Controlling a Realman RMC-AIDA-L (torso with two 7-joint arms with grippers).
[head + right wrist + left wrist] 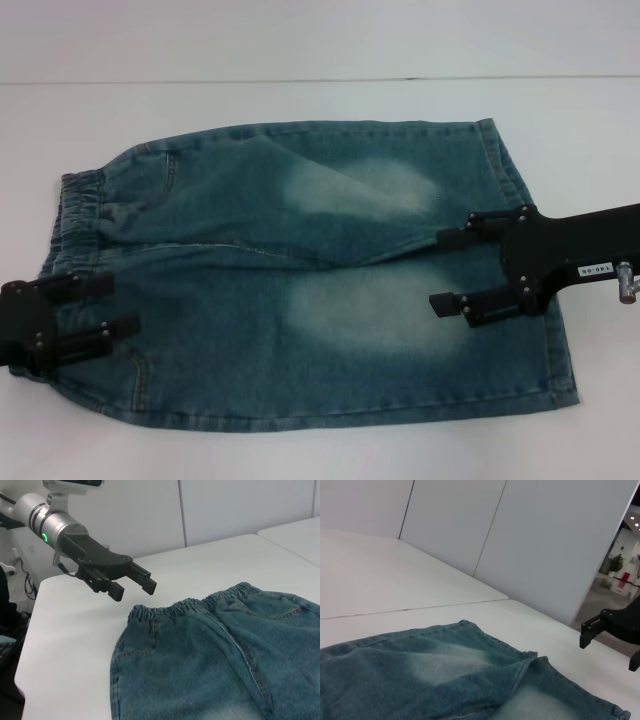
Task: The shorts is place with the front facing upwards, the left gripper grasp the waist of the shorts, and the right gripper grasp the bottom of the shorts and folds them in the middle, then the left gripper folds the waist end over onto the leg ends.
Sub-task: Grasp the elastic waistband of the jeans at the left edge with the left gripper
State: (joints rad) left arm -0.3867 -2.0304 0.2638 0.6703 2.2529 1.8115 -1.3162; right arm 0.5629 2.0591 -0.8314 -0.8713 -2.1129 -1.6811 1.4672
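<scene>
The blue-green washed denim shorts (pixel 310 280) lie flat on the white table (pixel 300 45) with their long axis running across the robot's front: the gathered, puckered elastic waist (pixel 75 215) points toward the robot's left and the two wide, straight stitched leg hems (pixel 540 260) toward its right. The black two-finger left gripper with the green-lit silver wrist (pixel 105 310) hangs over the near corner of the waist, its fingers spread apart with nothing between them; the right wrist view shows it raised above the cloth rather than touching it, tips aimed along the shorts. The black right gripper with the small white label (pixel 450 268) hovers over the leg end, roughly above the seam between the two legs, fingers likewise parted and empty. Each arm is thus already nearest its own end, so the coming grasps seem to call for a descent onto the fabric rather than a sideways reach. A raised diagonal crease (pixel 300 255) runs through the middle of the denim and may bunch when folded. Nothing else on the table stands in the way.
</scene>
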